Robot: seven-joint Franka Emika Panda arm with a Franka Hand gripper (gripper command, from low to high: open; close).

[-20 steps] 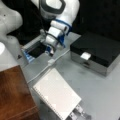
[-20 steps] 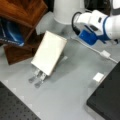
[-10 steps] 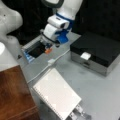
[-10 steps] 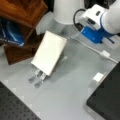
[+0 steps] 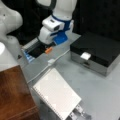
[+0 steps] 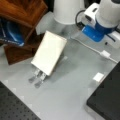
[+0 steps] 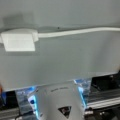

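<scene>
A: Front views, item one: the arm, white with blue trim, upper centre of the frame. Its gripper (image 5: 47, 48) hovers at the edge of a dark open tray (image 5: 35, 51), centre left of the frame. An orange piece (image 5: 48, 50) shows just under it.

B: State of the fingers?

A: They are apart, though the arm's body hides them in both front views.

B: Nearest things?

A: White cable (image 5: 42, 71) with a small white plug block (image 5: 51, 61), lying on the grey table (image 5: 100, 92) below the gripper. In a front view the same cable (image 6: 87, 46) runs from upper centre toward the right edge, and its block (image 6: 105, 54) lies at the right.

B: Wrist view?

A: Plug block (image 7: 18, 41) upper left, cable (image 7: 80, 31) running to the right edge across the grey surface. A white part of the robot with blue edges (image 7: 58, 102) fills the bottom centre.

B: Other stock?

A: White notepad (image 5: 57, 96) propped on a stand, bottom centre; again left of centre (image 6: 49, 52). Black box (image 5: 97, 50) at right with a white tag (image 5: 85, 56) on it. Brown wooden cabinet (image 5: 15, 97) lower left.
</scene>
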